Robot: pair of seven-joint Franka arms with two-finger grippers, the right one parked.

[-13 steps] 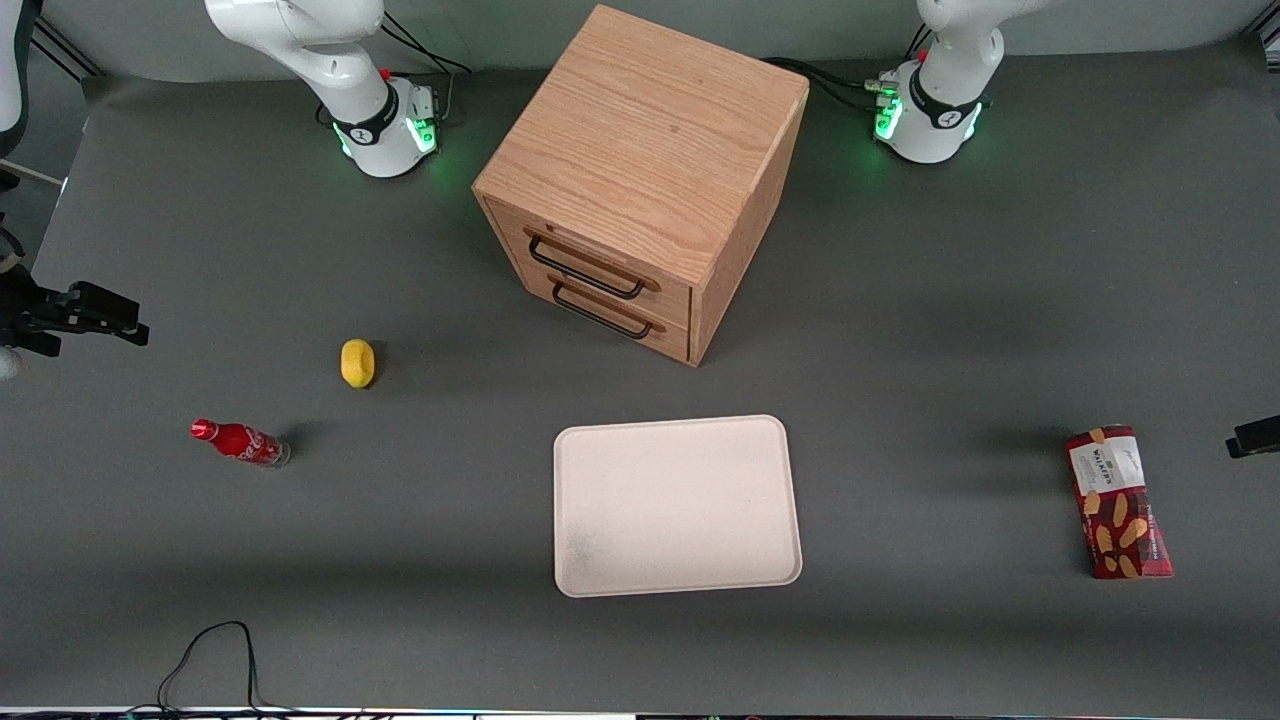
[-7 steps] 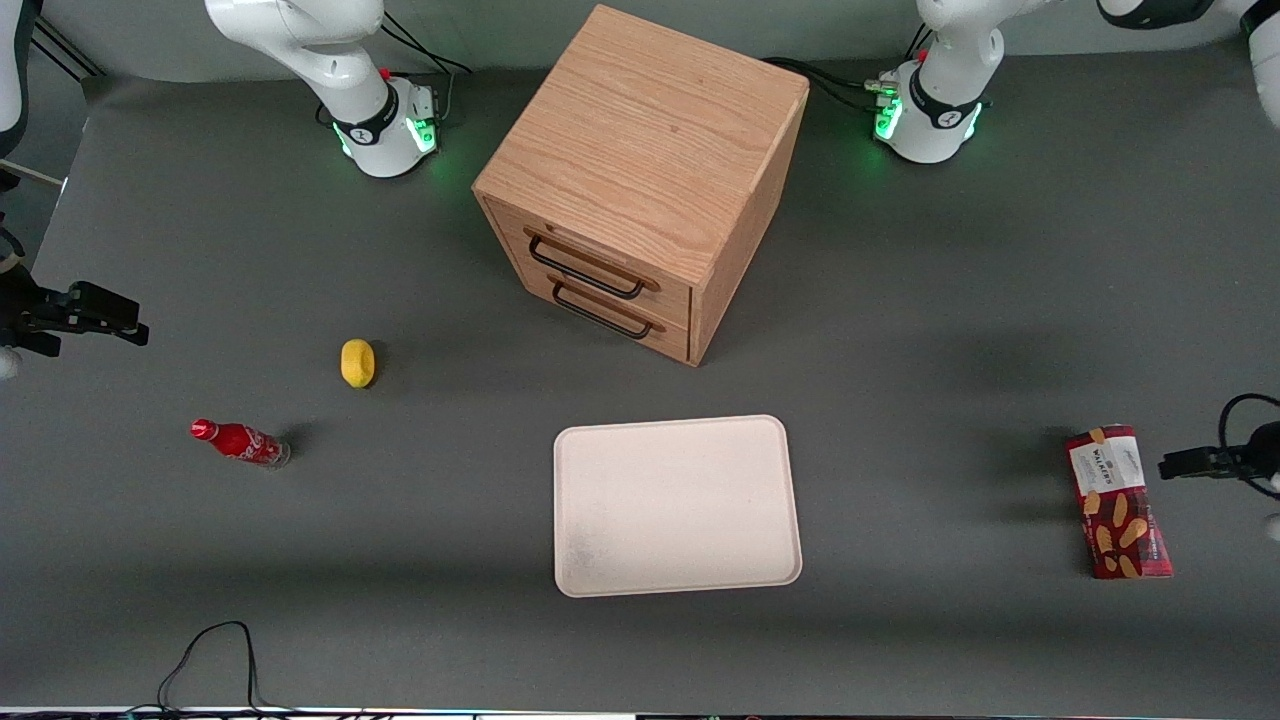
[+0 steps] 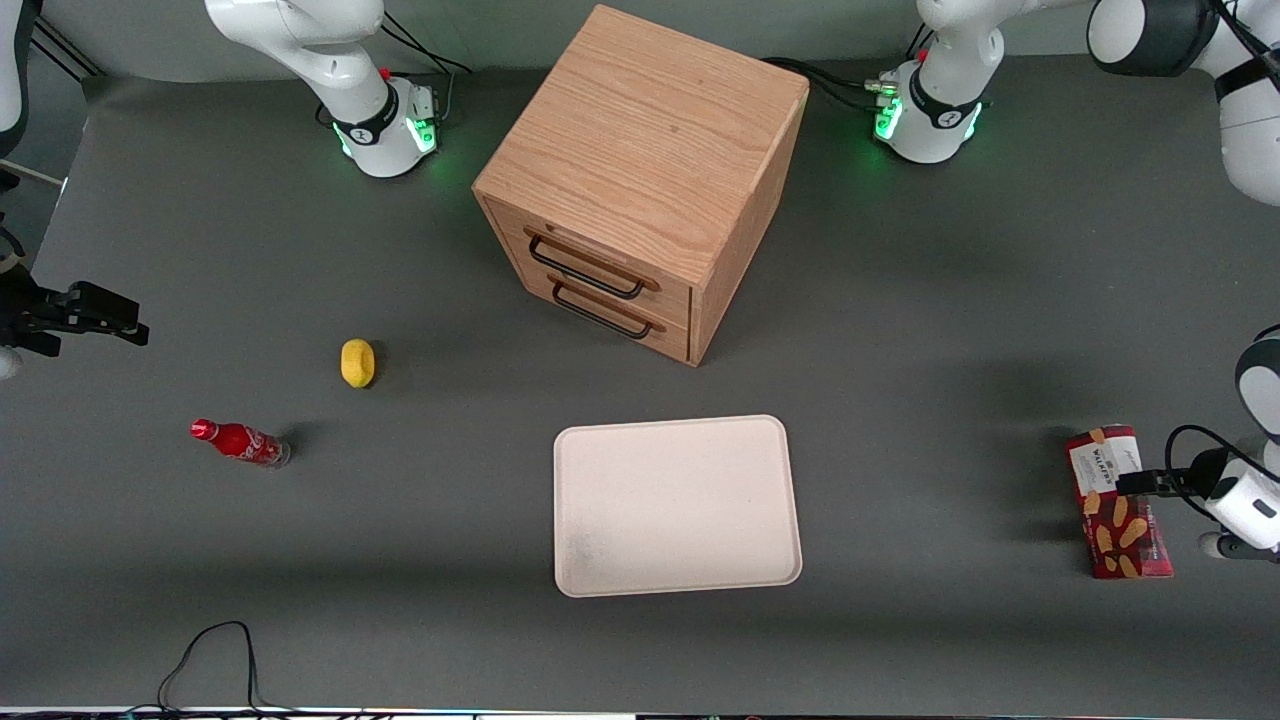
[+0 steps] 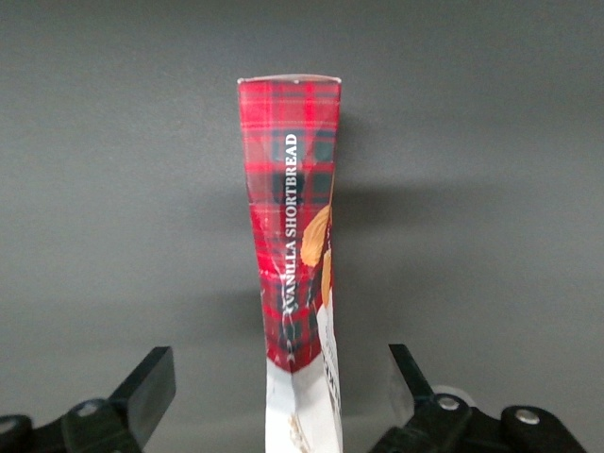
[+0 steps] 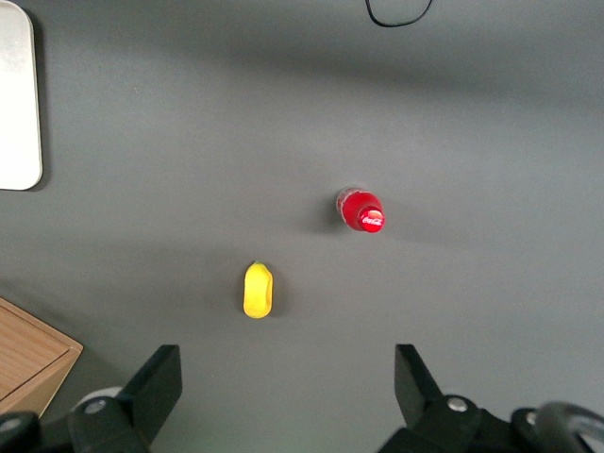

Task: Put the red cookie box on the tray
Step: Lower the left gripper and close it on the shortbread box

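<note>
None of the task is judged done. From the front, the red cookie box point(image 3: 1118, 502) is seen lying near the table's edge at the working arm's end, well apart from the bare tray point(image 3: 676, 505); the gripper point(image 3: 1138, 484) is at the box. By the left wrist camera, the fingers point(image 4: 149, 389) are shown spread, the red cookie box point(image 4: 294, 250) between them, ungrasped. Closing, lifting and carrying are left.

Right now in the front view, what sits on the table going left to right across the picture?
Small red soda bottle → yellow lemon-like object → wooden two-drawer cabinet → cream-white rectangular tray → dark-red tartan cookie box, with the left arm's gripper, open, over it.
</note>
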